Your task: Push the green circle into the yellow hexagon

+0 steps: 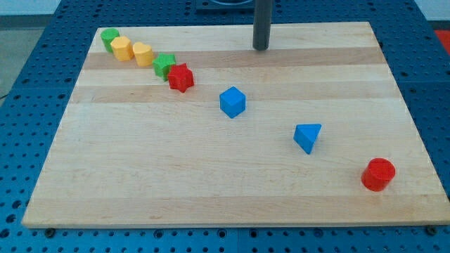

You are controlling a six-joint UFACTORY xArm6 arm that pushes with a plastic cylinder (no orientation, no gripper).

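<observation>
Sitting flush against yellow hexagon (122, 48), squat green circle (110, 38); my tip (261, 48) far right, no end effector state.

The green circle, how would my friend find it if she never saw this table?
Look at the wooden board's top-left corner, where a row of blocks slants down. The green circle is the very first one, touching the yellow hexagon. The other green block, a star, sits lower beside the red star.

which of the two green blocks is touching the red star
The green star, the one lower and further toward the view's right, pressed against the red star. The green circle sits at the chain's far top-left end, beside a yellow block.
</observation>
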